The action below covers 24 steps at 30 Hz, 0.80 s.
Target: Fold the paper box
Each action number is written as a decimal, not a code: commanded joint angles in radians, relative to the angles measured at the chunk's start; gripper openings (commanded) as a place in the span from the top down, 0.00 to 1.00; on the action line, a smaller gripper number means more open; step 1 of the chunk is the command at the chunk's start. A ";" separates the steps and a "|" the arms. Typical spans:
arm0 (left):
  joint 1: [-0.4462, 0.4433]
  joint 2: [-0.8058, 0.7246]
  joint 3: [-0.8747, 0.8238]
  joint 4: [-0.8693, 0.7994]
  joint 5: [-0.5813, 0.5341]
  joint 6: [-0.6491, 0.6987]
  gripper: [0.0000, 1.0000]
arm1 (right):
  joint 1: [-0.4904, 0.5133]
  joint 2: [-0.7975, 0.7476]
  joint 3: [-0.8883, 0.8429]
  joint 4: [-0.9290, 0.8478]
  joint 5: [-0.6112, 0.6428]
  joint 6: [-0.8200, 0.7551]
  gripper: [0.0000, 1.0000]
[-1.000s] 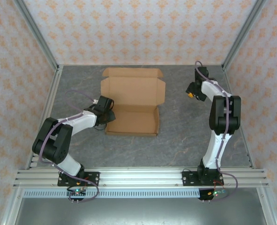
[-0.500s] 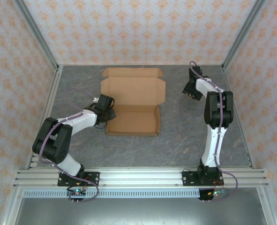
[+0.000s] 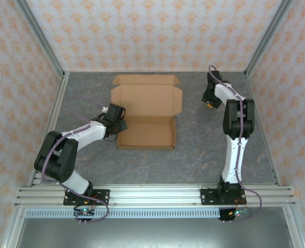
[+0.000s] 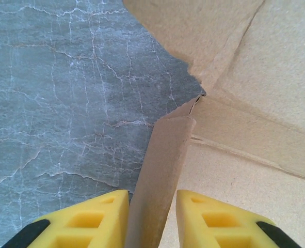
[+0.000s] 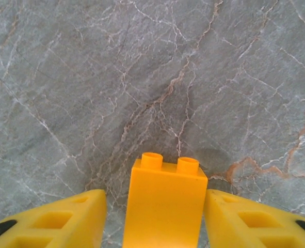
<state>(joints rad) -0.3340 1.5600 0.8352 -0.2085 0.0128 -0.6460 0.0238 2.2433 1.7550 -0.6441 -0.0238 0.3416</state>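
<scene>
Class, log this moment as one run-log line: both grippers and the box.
left gripper: straddles raised side flap, grip unclear | right gripper: closing around orange brick | paper box: open, lid flat

Grey marbled table (image 3: 204, 147) carries the open paper box (image 3: 146, 101)

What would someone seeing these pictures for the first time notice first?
The brown paper box, lying open and half-formed at the middle of the grey table, draws the eye first, with the left gripper straddling its raised left side flap. Toward the table's far right, the right gripper is closing around a small orange brick.
</scene>
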 commanded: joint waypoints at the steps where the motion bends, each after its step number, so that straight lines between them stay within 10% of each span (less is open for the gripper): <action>1: -0.008 -0.039 0.022 -0.037 -0.047 0.023 0.69 | 0.003 0.022 0.032 -0.051 0.029 0.010 0.52; 14: -0.007 -0.118 0.027 -0.090 -0.070 0.047 0.69 | 0.002 -0.054 -0.022 -0.028 0.037 -0.001 0.63; 24: -0.008 -0.309 0.017 -0.160 -0.080 0.086 0.58 | 0.080 -0.527 -0.374 0.050 0.043 -0.019 0.68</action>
<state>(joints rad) -0.3340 1.3079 0.8356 -0.3119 -0.0330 -0.5861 0.0544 1.8797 1.4361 -0.6121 -0.0093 0.3367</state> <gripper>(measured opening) 0.418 0.329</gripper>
